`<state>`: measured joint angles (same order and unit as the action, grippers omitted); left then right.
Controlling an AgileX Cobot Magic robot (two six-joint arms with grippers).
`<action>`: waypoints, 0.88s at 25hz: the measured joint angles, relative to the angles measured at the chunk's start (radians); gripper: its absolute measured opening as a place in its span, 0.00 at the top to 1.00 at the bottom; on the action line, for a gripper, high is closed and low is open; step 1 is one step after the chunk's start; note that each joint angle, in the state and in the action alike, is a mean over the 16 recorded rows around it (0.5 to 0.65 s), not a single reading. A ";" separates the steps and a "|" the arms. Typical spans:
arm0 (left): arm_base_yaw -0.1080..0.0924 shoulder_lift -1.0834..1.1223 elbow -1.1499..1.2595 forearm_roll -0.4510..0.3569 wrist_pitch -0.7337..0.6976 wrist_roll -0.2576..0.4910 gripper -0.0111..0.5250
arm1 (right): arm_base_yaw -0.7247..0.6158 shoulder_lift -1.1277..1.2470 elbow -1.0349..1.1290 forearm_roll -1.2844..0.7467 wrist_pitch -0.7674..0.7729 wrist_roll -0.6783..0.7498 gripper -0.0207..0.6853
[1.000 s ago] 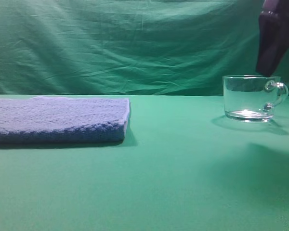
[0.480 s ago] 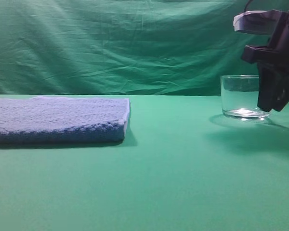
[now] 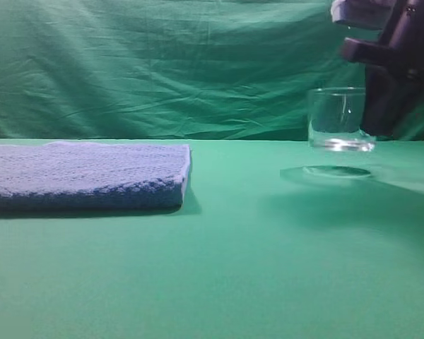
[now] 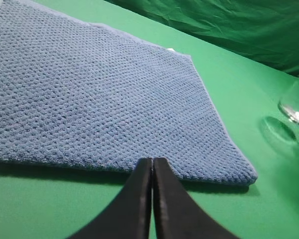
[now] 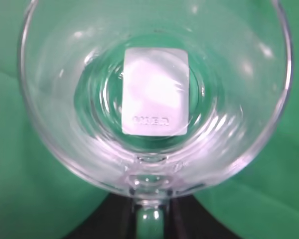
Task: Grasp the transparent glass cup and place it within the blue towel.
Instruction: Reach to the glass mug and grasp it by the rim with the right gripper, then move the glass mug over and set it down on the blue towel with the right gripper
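The right gripper (image 3: 381, 116) pinches the cup (image 3: 337, 119) by its handle side, holding it upright and clear of the table (image 3: 268, 268), far right of the towel (image 3: 85, 175). Judged: lifted to cross leftward. The left gripper (image 4: 153, 172) rests closed.

Glass cup (image 3: 337, 119) handle hidden behind right claw (image 3: 383, 113); towel (image 3: 85, 174) cropped left.

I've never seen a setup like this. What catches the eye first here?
A clear glass cup hangs in the air at the right, lifted off the green table by the dark right gripper clamped at its handle side. Far left lies a thick blue towel, flat, with nothing on it.
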<state>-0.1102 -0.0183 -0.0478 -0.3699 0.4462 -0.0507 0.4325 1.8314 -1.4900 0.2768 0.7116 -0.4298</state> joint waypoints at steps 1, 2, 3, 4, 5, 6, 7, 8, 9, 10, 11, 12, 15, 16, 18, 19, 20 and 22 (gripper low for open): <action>0.000 0.000 0.000 0.000 0.000 0.000 0.98 | 0.032 0.011 -0.035 0.000 0.002 0.000 0.83; 0.000 0.000 0.000 0.000 0.000 0.000 0.98 | 0.065 0.025 -0.070 0.000 0.003 0.000 0.83; 0.000 0.000 0.000 0.000 0.000 0.000 0.98 | 0.098 0.042 -0.105 -0.002 0.003 -0.001 0.83; 0.000 0.000 0.000 0.000 0.000 0.000 0.98 | 0.130 0.061 -0.139 -0.004 0.003 -0.001 0.83; 0.000 0.000 0.000 0.000 0.000 0.000 0.98 | 0.162 0.083 -0.171 -0.008 0.002 -0.001 0.83; 0.000 0.000 0.000 0.000 0.000 0.000 0.98 | 0.193 0.107 -0.203 -0.012 0.002 -0.001 0.83; 0.000 0.000 0.000 0.000 0.000 0.000 0.98 | 0.222 0.132 -0.233 -0.016 0.001 -0.002 0.83; 0.000 0.000 0.000 0.000 0.000 0.000 0.98 | 0.249 0.160 -0.263 -0.020 0.001 -0.002 0.83; 0.000 0.000 0.000 0.000 0.000 0.000 0.98 | 0.274 0.189 -0.290 -0.025 0.000 -0.002 0.83; 0.000 0.000 0.000 0.000 0.000 0.000 0.98 | 0.296 0.219 -0.315 -0.030 -0.001 -0.003 0.83; 0.000 0.000 0.000 0.000 0.000 0.000 0.98 | 0.317 0.249 -0.339 -0.035 -0.001 -0.003 0.83; 0.000 0.000 0.000 0.000 0.000 0.000 0.98 | 0.335 0.279 -0.360 -0.040 -0.002 -0.003 0.83; 0.000 0.000 0.000 0.000 0.000 0.000 0.98 | 0.378 0.363 -0.410 -0.057 -0.005 -0.004 0.83; 0.000 0.000 0.000 0.000 0.000 0.000 0.98 | 0.388 0.387 -0.422 -0.062 -0.007 -0.004 0.83; 0.000 0.000 0.000 0.000 0.000 0.000 0.98 | 0.404 0.428 -0.442 -0.071 -0.010 -0.005 0.83; 0.000 0.000 0.000 0.000 0.000 0.000 0.98 | 0.410 0.445 -0.449 -0.074 -0.012 -0.005 0.83; 0.000 0.000 0.000 0.000 0.000 0.000 0.98 | 0.414 0.460 -0.455 -0.076 -0.013 -0.005 0.82; 0.000 0.000 0.000 0.000 0.000 0.000 0.98 | 0.420 0.482 -0.464 -0.078 -0.013 -0.006 0.80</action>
<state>-0.1102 -0.0183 -0.0478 -0.3699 0.4462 -0.0507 0.8529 2.3130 -1.9539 0.1984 0.6983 -0.4355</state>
